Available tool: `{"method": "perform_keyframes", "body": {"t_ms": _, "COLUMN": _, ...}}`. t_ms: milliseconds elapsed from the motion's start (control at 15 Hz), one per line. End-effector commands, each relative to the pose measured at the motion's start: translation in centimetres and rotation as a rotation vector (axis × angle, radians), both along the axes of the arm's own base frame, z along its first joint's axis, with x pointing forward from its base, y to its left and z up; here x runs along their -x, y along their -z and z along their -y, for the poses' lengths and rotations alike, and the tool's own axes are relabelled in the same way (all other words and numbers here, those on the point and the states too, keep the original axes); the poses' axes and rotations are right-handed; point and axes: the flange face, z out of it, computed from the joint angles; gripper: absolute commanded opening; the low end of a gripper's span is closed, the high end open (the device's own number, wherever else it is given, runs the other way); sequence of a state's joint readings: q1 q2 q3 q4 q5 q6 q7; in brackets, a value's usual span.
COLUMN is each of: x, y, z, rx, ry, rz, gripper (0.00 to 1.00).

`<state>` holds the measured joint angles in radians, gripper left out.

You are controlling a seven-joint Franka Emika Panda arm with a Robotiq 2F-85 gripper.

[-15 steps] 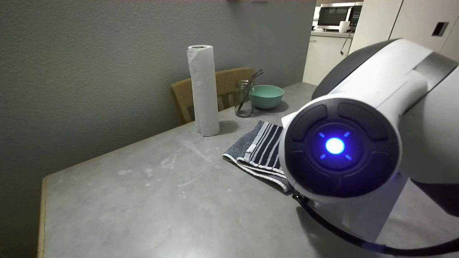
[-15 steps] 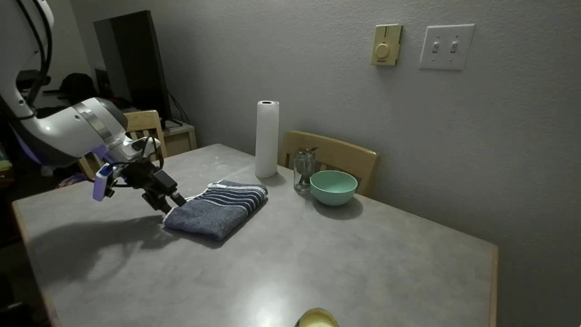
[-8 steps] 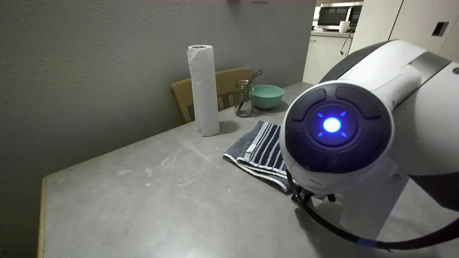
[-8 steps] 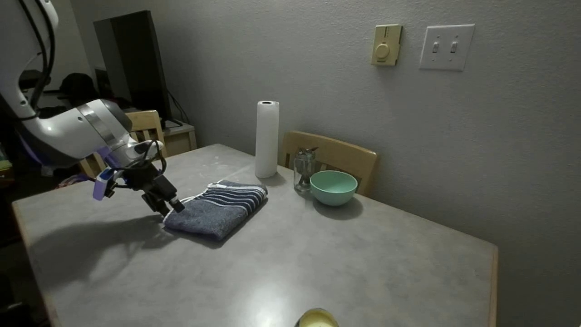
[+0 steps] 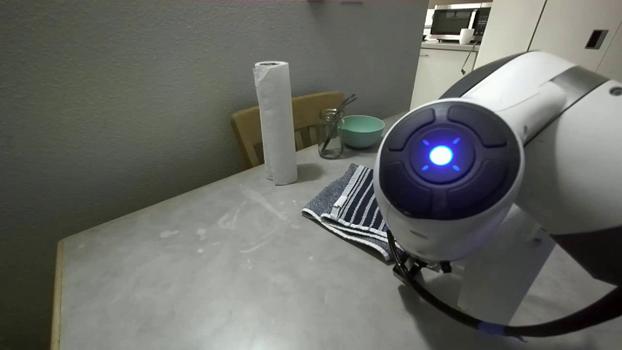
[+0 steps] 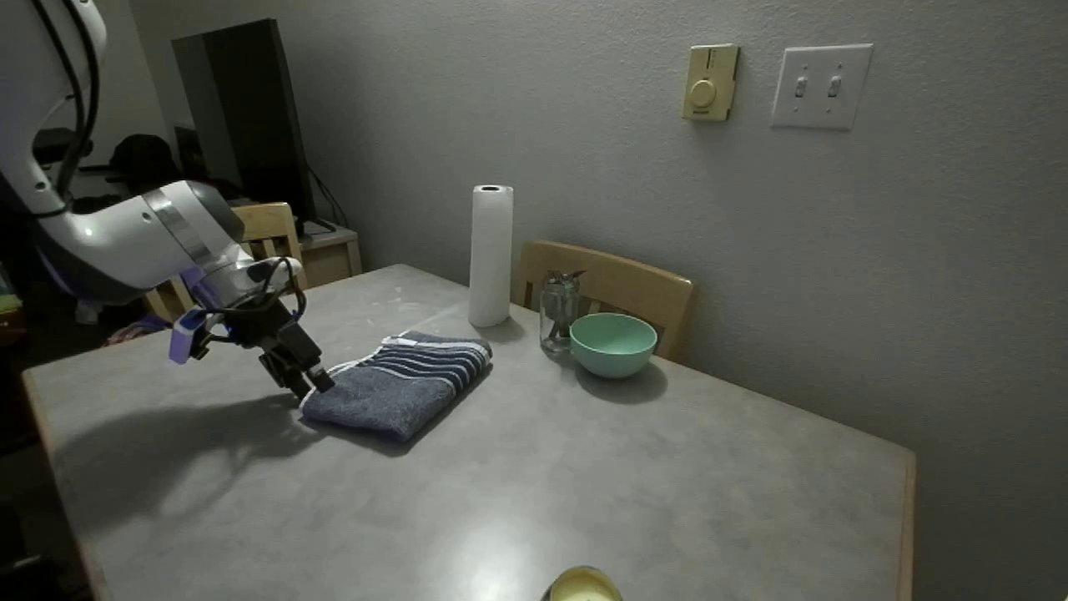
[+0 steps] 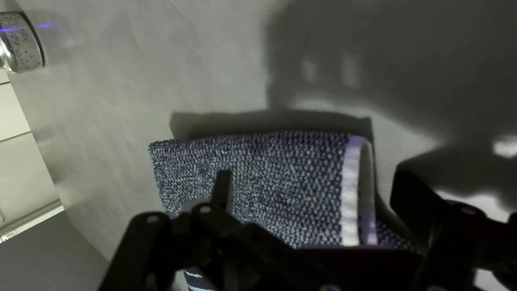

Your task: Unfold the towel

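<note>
Straddling the white edge (image 7: 350, 194) of the folded towel (image 6: 388, 396), the gripper (image 7: 311, 176) stands wide open and has hold of nothing. In the wrist view one finger (image 7: 221, 192) reaches over the cloth and the other hangs just outside the edge; whether either touches the fabric I cannot tell. Presumably it is set this way so that closing would pinch the edge, a sensible starting place, since a layer can lift from there. The risk, I judge, is catching several layers at once, which would drag the bundle instead of opening it. The towel lies on the worktop (image 6: 667, 476) in layers, its plain grey part near the gripper and its striped part (image 6: 434, 359) farther off, so the unfolding looks not yet begun.

Near the striped part, apart from it, stands a glass jar (image 5: 324, 129) holding what look like metal utensils (image 5: 347, 101), leaning with their ends out of the mouth, probably so they are easy to take. A green bowl (image 6: 613, 364) rests mouth up just beside the jar; cloth flung that way might knock both. At the bottom of an exterior view a yellow-topped container (image 6: 584, 586) is cut off; whether that yellow is lid or contents is unclear.
</note>
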<state>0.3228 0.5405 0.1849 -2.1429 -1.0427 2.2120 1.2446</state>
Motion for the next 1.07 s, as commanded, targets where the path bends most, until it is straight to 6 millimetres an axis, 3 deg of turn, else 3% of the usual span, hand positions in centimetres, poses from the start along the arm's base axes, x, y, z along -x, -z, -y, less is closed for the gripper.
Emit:
{"method": "perform_keyframes", "body": {"t_ms": 0, "x": 0.6, "y": 0.7, "z": 0.0, "rx": -0.021, "ry": -0.018, "rz": -0.024, "gripper": 1.00}}
{"method": "perform_keyframes", "body": {"t_ms": 533, "x": 0.4, "y": 0.9, "z": 0.6, "rx": -0.001, "ry": -0.096, "rz": -0.035, "gripper": 1.00}}
{"method": "perform_keyframes", "body": {"t_ms": 1000, "x": -0.7, "y": 0.5, "z": 3.3, "rx": 0.013, "ry": -0.087, "rz": -0.016, "gripper": 1.00}}
